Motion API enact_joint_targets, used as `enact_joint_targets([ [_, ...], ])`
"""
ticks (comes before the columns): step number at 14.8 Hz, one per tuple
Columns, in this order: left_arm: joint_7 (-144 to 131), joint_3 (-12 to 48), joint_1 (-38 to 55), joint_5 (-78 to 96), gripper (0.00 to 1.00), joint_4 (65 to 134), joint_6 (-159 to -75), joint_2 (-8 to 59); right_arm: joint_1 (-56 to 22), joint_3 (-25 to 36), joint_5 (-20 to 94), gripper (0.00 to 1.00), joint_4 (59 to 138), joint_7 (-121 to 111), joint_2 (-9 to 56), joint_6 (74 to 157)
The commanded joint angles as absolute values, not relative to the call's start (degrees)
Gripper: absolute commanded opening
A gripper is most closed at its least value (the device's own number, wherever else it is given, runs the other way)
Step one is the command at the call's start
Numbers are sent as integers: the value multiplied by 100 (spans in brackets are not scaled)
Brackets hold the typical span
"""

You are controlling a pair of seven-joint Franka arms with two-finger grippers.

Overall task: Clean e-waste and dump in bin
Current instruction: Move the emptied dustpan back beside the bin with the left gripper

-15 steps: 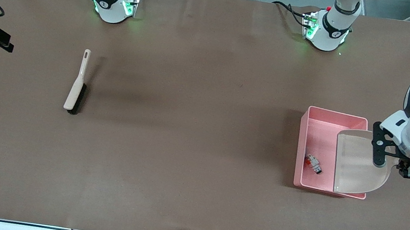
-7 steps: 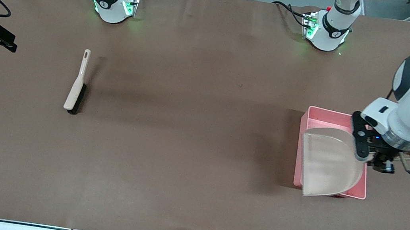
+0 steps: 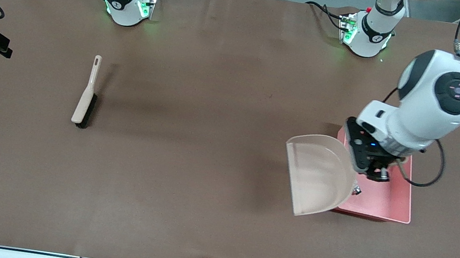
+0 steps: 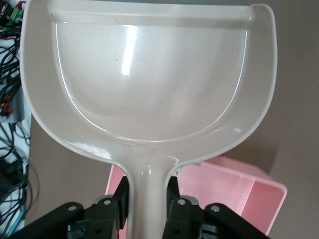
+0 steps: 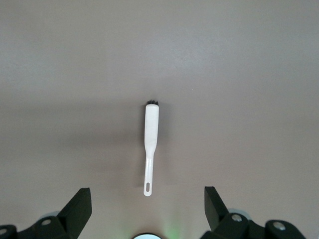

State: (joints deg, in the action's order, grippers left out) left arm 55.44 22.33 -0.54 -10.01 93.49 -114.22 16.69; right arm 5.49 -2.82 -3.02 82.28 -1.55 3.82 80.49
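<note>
The table (image 3: 203, 188) lies wide and bare mid-span. The bin (image 3: 386, 205) holds the e-waste (image 3: 356, 191). The left gripper (image 4: 148, 191) clamps the dustpan (image 3: 318, 173) over the bin's edge. The right gripper (image 5: 148, 206) hangs spread above the brush (image 3: 86, 93).

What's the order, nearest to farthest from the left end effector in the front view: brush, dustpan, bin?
1. dustpan: held by its handle in the shut left end effector, its scoop over the bin's edge and the table beside it.
2. bin: directly below that end effector, at the left arm's end of the table.
3. brush: lying toward the right arm's end.
</note>
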Motion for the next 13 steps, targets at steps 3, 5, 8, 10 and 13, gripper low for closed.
enact_joint_targets([
  [3,5001,2381,202,-914,0,9755,-12136,1863,571,-334,-343,100,8420,-88,220,8130],
  [5,4975,2391,298,-914,0,9913,-12409,1916,589,-334,-343,100,8420,-105,220,8078],
  [8,4896,2513,351,-914,0,10081,-12717,2082,598,-308,-343,100,8420,-158,211,8024],
  [10,4869,2522,474,-905,0,10195,-12989,2232,598,-308,-343,100,8420,-158,211,8024],
  [13,4755,2540,579,-905,0,10502,-13499,2390,571,-316,-343,100,8420,-158,202,8024],
])
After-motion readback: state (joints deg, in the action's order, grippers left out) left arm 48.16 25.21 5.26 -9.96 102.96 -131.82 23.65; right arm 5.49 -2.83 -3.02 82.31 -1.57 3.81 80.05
